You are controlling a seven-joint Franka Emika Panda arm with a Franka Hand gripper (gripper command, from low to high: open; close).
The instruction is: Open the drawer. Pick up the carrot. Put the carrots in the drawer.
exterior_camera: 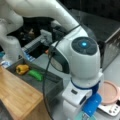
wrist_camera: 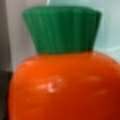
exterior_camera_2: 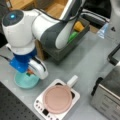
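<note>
Three views, each giving something different. Arm (exterior_camera_2: 47,27) fills both front views, bent down over a teal bowl (exterior_camera_2: 25,81) at a front view's left bottom. Drawer (exterior_camera: 50,86) stands open out of the bamboo-topped cabinet (exterior_camera: 17,97); inside it lie a yellow vegetable (exterior_camera: 22,69) and a green vegetable (exterior_camera: 35,74), side by side and close together. Silver toaster oven (exterior_camera_2: 107,97) sits at a front view's right bottom. White induction cooker carries a pink pan (exterior_camera_2: 57,99), just beside the bowl. Gripper (exterior_camera_2: 29,73) hangs low over the bowl; the arm's body hides the fingers, so I cannot tell if they are parted or clenched. Carrot (wrist_camera: 65,85) fills only the wrist view, orange body with green ribbed top, pale teal behind it. In a front view just a small orange-red patch shows by the gripper at the bowl.
</note>
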